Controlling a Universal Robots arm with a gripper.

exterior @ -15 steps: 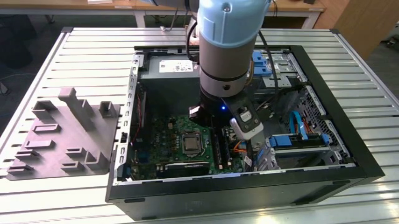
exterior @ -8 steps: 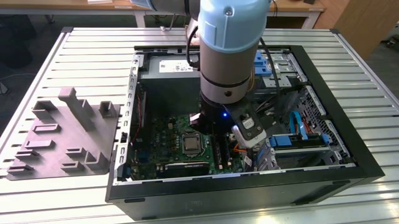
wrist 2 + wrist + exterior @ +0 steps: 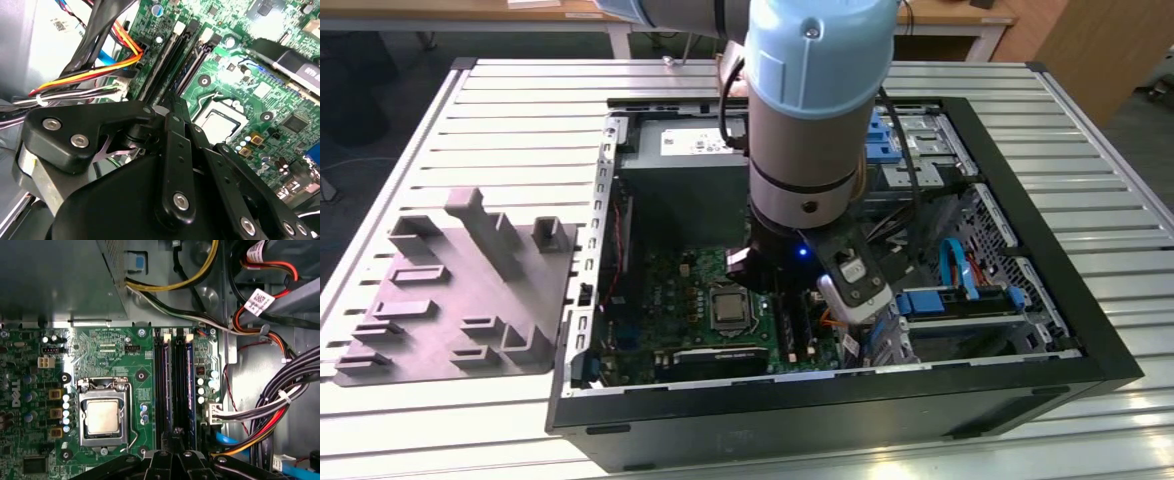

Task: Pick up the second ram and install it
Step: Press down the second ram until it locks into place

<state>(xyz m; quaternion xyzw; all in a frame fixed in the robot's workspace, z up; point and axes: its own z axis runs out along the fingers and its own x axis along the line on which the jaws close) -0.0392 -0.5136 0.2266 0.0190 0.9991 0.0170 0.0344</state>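
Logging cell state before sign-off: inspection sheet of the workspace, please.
Surface: slatted metal table, open PC case on it.
Job's things: blue ram stick standing in one of the memory slots; whether it is the second, unclear.
Clutter: grey fixture tray, on the exterior view's left of the case.
Grippers: gripper low over those slots.
Cables: orange, yellow and black cable bundles beside the slots.
Surroundings: wooden desks behind.
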